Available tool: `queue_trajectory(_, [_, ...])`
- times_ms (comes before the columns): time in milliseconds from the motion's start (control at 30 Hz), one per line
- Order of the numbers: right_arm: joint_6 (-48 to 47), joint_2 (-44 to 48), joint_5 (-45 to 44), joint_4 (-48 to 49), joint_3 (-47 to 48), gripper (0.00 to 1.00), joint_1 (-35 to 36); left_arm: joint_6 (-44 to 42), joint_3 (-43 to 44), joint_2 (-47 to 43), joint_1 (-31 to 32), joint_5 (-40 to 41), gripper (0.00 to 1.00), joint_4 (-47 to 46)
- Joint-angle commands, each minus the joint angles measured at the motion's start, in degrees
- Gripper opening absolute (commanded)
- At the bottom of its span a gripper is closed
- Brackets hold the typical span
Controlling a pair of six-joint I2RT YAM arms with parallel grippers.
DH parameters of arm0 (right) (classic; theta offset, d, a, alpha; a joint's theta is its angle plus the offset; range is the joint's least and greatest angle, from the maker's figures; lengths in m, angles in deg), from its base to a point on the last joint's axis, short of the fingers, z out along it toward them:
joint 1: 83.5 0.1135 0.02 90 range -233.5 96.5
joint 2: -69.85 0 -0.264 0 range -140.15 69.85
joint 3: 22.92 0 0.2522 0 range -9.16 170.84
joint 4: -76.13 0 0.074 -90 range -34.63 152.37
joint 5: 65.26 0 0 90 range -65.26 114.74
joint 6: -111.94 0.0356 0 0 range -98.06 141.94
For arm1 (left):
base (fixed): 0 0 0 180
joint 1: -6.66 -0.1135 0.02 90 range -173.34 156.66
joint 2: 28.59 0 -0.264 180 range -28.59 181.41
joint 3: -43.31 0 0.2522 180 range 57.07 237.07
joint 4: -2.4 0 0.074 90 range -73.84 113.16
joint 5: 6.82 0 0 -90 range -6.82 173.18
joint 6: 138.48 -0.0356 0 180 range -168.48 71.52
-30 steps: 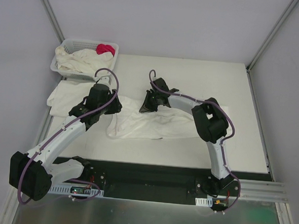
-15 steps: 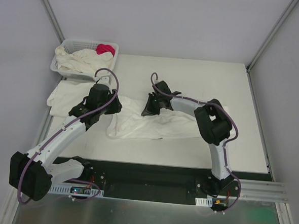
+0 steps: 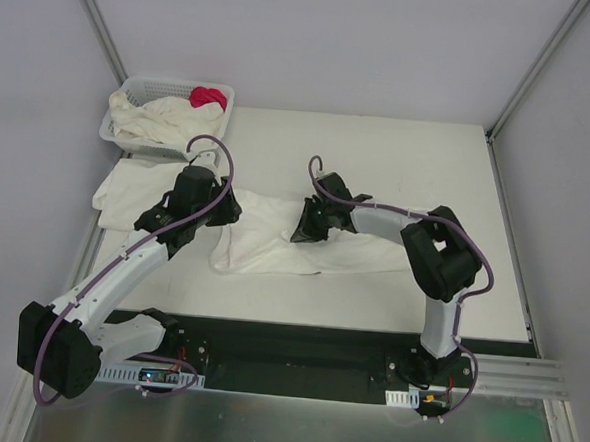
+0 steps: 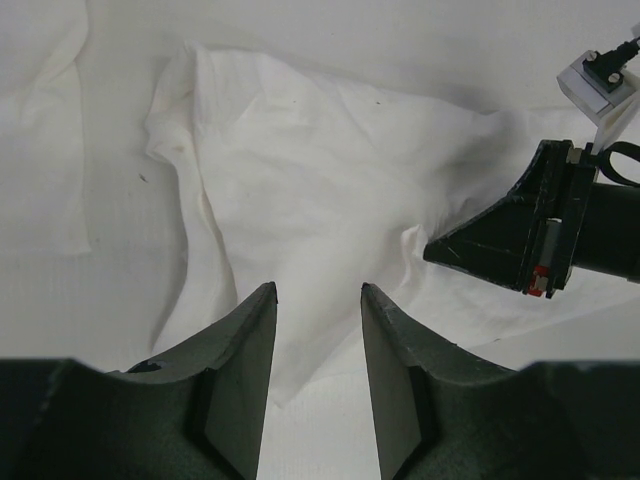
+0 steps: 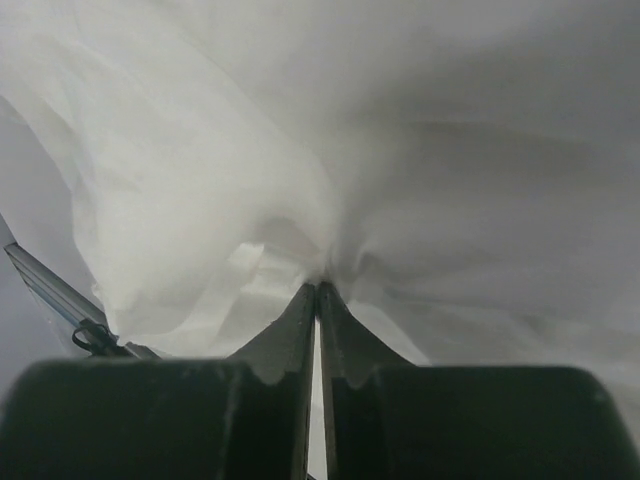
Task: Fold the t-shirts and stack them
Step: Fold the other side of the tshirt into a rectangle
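right claw (image 5: 317, 288) clenched on the crumpled white cotton t-shirt (image 3: 264, 241), left claw (image 4: 318, 292) released above it: i'd drag slowly, low over the white worktop (image 3: 419, 158).

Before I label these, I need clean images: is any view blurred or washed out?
Right wrist: the shirt fills the frame, soft and washed out, creases barely readable beyond the closed fingers. Left wrist: sharp, with gentle fold shadows. Top external: even light, no glare, all in focus.
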Motion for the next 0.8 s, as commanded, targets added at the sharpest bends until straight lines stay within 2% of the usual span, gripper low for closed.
queue_trajectory(0, [0.06, 4.29, 0.37, 1.60, -3.15, 0.08, 0.44, -0.88, -0.57, -0.53, 0.42, -0.32, 0.38, -0.94])
queue_trajectory(233, [-0.73, 10.35, 0.29, 1.43, -11.06, 0.13, 0.52, -1.05, -0.48, -0.17, 0.51, 0.12, 0.38, -0.94])
queue_trajectory(400, [-3.80, 15.10, -3.40, -1.91, -13.79, 0.15, 0.44, -0.70, -0.40, 1.06, 0.51, -0.23, 0.38, -1.03])
queue_trajectory(600, [-6.88, 17.92, -8.15, -3.76, -12.21, 0.17, -0.09, -0.44, -0.66, 1.23, 0.60, 0.03, 0.38, -1.03])
queue_trajectory(767, [-7.32, 13.55, -7.28, -3.06, -6.15, 0.17, -0.09, 0.26, -0.92, 2.46, 1.12, 0.12, 0.38, -1.03])
